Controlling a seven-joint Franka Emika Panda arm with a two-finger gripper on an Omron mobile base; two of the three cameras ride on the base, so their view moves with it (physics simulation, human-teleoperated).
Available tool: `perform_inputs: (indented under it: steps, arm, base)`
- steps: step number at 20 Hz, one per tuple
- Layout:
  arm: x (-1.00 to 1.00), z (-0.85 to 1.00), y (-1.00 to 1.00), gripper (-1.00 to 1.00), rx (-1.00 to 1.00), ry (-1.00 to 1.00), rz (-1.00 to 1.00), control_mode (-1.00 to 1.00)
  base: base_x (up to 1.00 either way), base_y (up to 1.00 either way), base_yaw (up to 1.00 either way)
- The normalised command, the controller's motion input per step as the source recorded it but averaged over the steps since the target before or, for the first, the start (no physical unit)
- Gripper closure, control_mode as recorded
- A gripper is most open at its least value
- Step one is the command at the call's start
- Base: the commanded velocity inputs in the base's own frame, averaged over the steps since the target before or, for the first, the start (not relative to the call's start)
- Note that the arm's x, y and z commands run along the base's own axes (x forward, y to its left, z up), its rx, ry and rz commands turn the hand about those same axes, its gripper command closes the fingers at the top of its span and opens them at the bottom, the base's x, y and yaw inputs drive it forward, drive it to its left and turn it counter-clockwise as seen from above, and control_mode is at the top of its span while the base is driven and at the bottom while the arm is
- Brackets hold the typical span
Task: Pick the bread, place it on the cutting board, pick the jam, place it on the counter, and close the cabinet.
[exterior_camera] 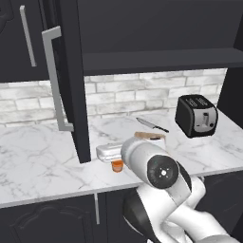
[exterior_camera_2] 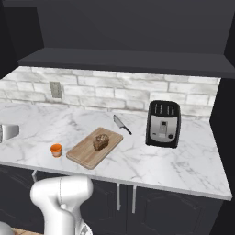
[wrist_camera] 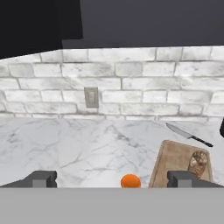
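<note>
Gripper [wrist_camera: 112,179] fingers [wrist_camera: 41,178] are standing spread wide apart in the hand view, pinching nothing, with bare marble showing between them. They are hovering above the counter [wrist_camera: 87,148], and the jam [wrist_camera: 130,180] is sitting on the marble in the gap between the tips, nearer the right-hand one and not touching either.

Taking the cutting board [exterior_camera_2: 87,150] as the landmark: the bread [exterior_camera_2: 101,142] is resting on the board, toward its far end, upright on the wood. The jam [exterior_camera_2: 56,149] is standing on the counter [exterior_camera_2: 151,160] just beside the board's left edge in the right base view, apart from it. A knife [exterior_camera_2: 121,124] is lying on the marble just beyond the board's far corner, blade pointing away toward the brick wall. A black toaster [exterior_camera_2: 163,123] is standing to the right of the board, well apart from it. A wall outlet [wrist_camera: 91,97] is sitting in the brick backsplash, behind and to the left of the board.

In the left base view the cabinet [exterior_camera: 71,80] door is hanging open, swung out over the counter [exterior_camera: 38,161] to the left of the board [exterior_camera: 151,135], its long silver handle [exterior_camera: 54,80] facing the camera. The jam [exterior_camera: 117,165] is showing there on the marble beside the arm's white wrist, which is covering most of the board.
</note>
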Motion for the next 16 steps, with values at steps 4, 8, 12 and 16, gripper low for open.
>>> perform_inputs:
  steps: [4, 8, 12, 16]
  arm:
    - [-0.55, 0.23, -0.14, -1.0, 0.03, -0.07, 0.0, -1.0]
    - [-0.58, 0.19, -0.19, -1.0, 0.03, -0.04, 0.0, -1.0]
    - [-0.65, 0.03, -0.14, -1.0, 0.01, -0.06, 0.0, -1.0]
    - [-0.68, 0.0, -0.03, -1.0, 0.0, -0.18, 0.02, -1.0]
  base:
    - [0.0, 0.0, 0.0]
    - [0.0, 0.0, 0.0]
    - [0.0, 0.0, 0.0]
    - [0.0, 0.0, 0.0]
